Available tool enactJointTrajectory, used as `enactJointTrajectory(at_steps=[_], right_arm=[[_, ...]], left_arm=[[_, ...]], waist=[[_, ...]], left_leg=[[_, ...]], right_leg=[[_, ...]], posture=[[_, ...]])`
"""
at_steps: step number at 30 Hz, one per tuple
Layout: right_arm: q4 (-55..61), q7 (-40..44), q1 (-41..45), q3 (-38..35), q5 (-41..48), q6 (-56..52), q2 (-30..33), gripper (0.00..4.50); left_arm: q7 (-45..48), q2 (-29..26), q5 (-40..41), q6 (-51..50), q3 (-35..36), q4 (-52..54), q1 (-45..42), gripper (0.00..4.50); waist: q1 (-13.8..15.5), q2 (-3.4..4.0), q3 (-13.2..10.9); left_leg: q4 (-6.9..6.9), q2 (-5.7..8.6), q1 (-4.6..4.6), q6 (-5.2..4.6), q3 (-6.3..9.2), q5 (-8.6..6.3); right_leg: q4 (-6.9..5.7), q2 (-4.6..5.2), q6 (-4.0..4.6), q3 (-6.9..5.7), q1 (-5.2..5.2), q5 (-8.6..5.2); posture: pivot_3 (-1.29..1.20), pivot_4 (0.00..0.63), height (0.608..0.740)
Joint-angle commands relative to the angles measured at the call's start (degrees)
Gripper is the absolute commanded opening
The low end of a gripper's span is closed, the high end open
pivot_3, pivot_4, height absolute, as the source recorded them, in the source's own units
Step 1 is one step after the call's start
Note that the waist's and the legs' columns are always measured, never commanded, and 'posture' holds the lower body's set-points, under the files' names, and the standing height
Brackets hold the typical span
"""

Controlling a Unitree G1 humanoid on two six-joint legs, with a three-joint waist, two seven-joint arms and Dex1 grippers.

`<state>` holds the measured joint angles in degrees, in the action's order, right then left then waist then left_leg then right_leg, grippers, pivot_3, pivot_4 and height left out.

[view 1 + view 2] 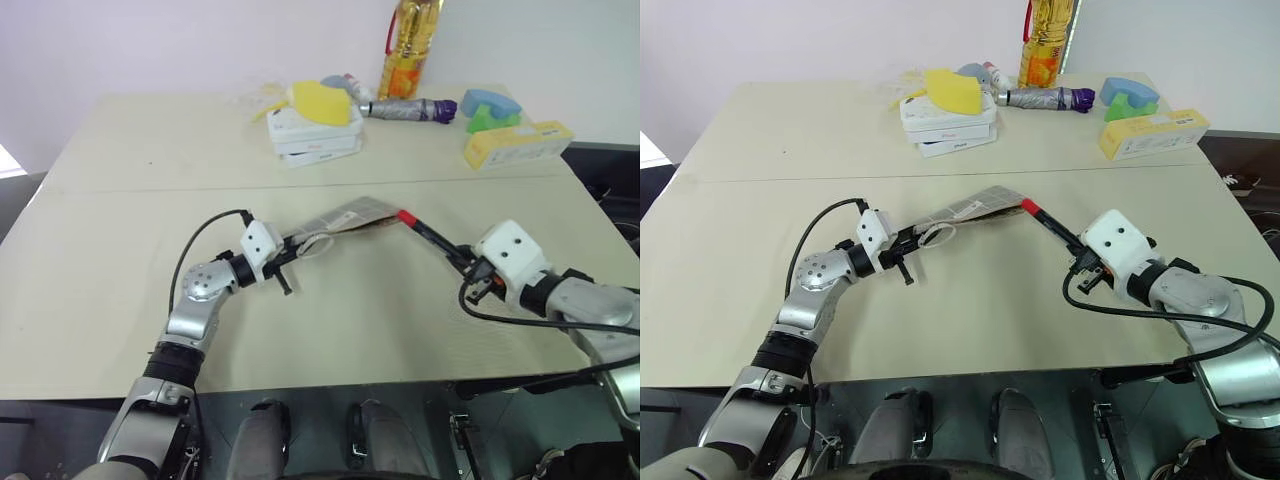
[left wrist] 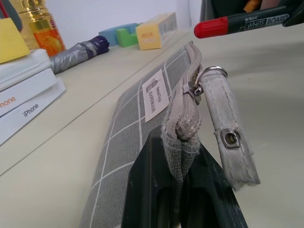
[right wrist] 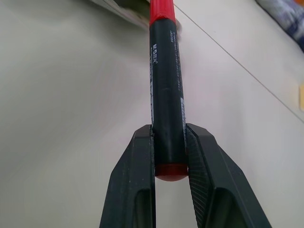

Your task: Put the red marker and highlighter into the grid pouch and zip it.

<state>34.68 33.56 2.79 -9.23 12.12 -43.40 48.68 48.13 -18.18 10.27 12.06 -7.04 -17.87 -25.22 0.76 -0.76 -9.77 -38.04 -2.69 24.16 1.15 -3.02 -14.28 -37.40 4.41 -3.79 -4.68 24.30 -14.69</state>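
My left gripper is shut on one end of the grid pouch, a grey fabric pouch with white grid lines, and holds it edge-up off the table. Its white label, zipper pull and wrist strap are close in the left wrist view. The red marker is held by its tail in my right gripper, which is shut on it. The marker's red cap points at the pouch's far end, right beside it. The highlighter is out of view.
At the back of the table stand stacked white boxes with a yellow item on top, a grey tube with a purple cap, a yellow carton, a blue and green block and an oil bottle.
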Motion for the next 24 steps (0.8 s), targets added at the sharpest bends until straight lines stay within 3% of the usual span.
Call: enactJointTrajectory(at_steps=[1,13,24], right_arm=[[0.50,0.36,1.38,0.91,-1.09,1.01,1.02,0.37],[-0.96,1.61,1.32,2.38,-2.71,2.79,1.02,0.37],[4.17,6.52,4.66,7.34,-4.61,3.77,6.33,0.37]], left_arm=[[0.42,0.08,0.74,1.46,1.02,0.44,-0.91,0.00],[1.65,0.44,1.43,1.37,0.32,2.06,-0.05,0.00],[6.74,-1.01,0.62,2.81,-1.70,4.24,0.30,0.00]], waist=[[-0.01,0.00,0.00],[0.01,0.00,0.00],[-0.06,0.00,0.00]], left_leg=[[0.00,0.00,0.00,0.00,0.00,0.00],[0.00,0.00,0.01,0.00,0.00,0.00],[0.00,0.00,0.01,0.00,0.01,0.00]], right_leg=[[0.00,0.00,0.00,0.00,0.00,0.00],[0.01,0.01,0.00,0.00,0.00,0.00],[0.01,0.00,0.01,-0.01,0.01,0.00]], posture=[[0.00,0.150,0.740],[0.00,0.150,0.740],[0.00,0.150,0.740]])
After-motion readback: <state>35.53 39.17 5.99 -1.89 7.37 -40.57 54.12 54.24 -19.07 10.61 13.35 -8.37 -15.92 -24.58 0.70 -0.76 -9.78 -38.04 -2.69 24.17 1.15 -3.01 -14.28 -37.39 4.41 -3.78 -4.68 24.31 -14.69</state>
